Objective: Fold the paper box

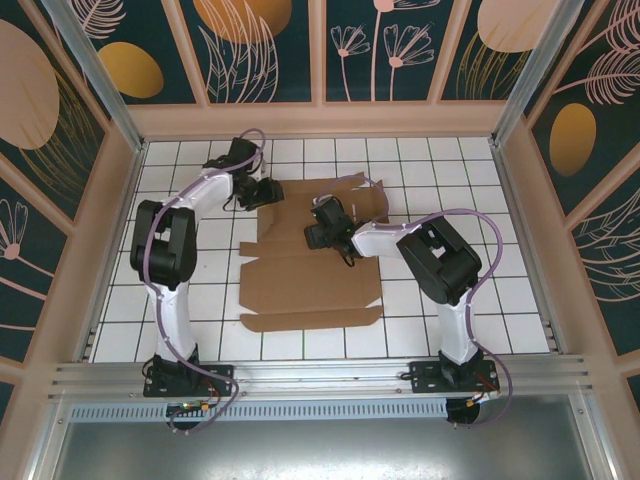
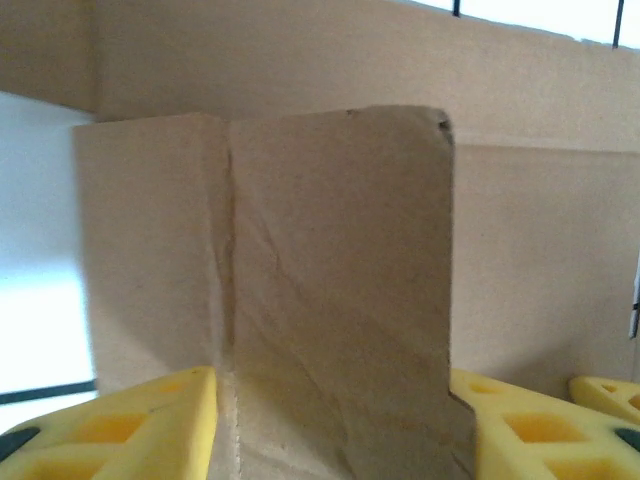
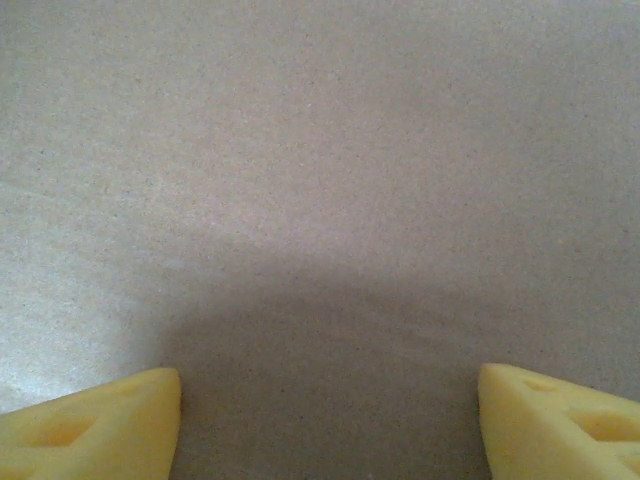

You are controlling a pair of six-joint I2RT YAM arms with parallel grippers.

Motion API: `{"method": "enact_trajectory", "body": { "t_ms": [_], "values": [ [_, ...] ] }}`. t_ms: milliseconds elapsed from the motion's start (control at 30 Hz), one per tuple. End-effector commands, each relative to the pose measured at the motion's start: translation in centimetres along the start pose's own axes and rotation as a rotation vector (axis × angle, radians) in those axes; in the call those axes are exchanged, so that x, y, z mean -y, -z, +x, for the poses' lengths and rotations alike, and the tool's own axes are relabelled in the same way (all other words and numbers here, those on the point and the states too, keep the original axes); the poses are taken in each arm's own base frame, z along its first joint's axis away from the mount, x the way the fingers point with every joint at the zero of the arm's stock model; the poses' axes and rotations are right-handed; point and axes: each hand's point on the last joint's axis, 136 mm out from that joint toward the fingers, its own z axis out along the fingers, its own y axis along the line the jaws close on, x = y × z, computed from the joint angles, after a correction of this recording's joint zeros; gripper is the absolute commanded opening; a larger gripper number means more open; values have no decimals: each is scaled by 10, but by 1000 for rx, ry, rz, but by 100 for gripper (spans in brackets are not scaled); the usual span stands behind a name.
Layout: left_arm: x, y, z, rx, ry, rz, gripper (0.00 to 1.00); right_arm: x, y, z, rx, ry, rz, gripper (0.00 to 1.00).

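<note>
a plain brown corrugated cardboard sheet, the die-cut paper box (image 1: 310, 285), lies mostly flat in the middle of the white tiled tabletop (image 1: 450, 180), between the two arms. its long narrow flap runs along the near edge, a wide panel sits behind it, and further panels with creases and cut-outs reach toward the far wall.

the left gripper (image 1: 268, 190) sits at the far left corner of the sheet, the arm stretched forward along the left side. in the left wrist view the left gripper (image 2: 335, 430) is released: its yellow fingers (image 2: 110, 430) stand apart at the bottom of the frame, one on each side. a creased, slightly crumpled cardboard flap (image 2: 340, 280) stands upright between them, facing the camera. whether the fingers touch the flap's edges cannot be told. more cardboard rises behind the flap, and a bright patch of tabletop shows to the left.

the right gripper (image 1: 318, 235) is over the middle of the sheet's far half, the arm bent in from the right. in the right wrist view the right gripper (image 3: 330, 420) is also released, with its two yellow fingertips (image 3: 100, 420) wide apart in the lower corners and nothing between them. smooth brown cardboard (image 3: 320, 180) lies directly below, with a soft shadow on it between the fingertips. whether the fingertips rest on the cardboard or hang just above it cannot be told.
</note>
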Motion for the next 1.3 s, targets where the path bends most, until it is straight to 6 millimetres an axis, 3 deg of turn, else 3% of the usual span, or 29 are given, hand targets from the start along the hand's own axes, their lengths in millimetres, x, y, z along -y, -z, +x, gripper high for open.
{"method": "enact_trajectory", "body": {
  "t_ms": [0, 133, 200, 367, 533, 767, 967, 1100, 1267],
  "values": [
    [1, -19, 20, -85, -3, -47, 66, 22, -14, 115, -347, 62, 70, 75],
    [5, -25, 21, -91, -1, -48, 67, 23, -15, 117, -351, 63, 73, 75],
    [2, -16, 12, -56, -13, -83, 67, 23, -15, 116, -350, 64, 75, 75],
    [-11, 40, -23, 79, 25, -101, 66, 26, -13, 118, -354, 62, 74, 75],
    [-45, 73, -22, 138, 58, -131, 65, 25, -15, 117, -351, 59, 68, 75],
    [-90, 63, -3, 122, 93, -204, 53, 23, -17, 119, -358, 62, 60, 75],
    [-97, 39, -3, 95, 93, -202, 38, 23, -17, 120, -362, 65, 61, 75],
    [-119, 52, -12, 157, 104, -308, 45, 23, -16, 121, -365, 67, 60, 75],
    [-149, 89, -25, 293, 182, -335, 61, 21, -17, 124, -370, 67, 55, 75]
  ]
}}
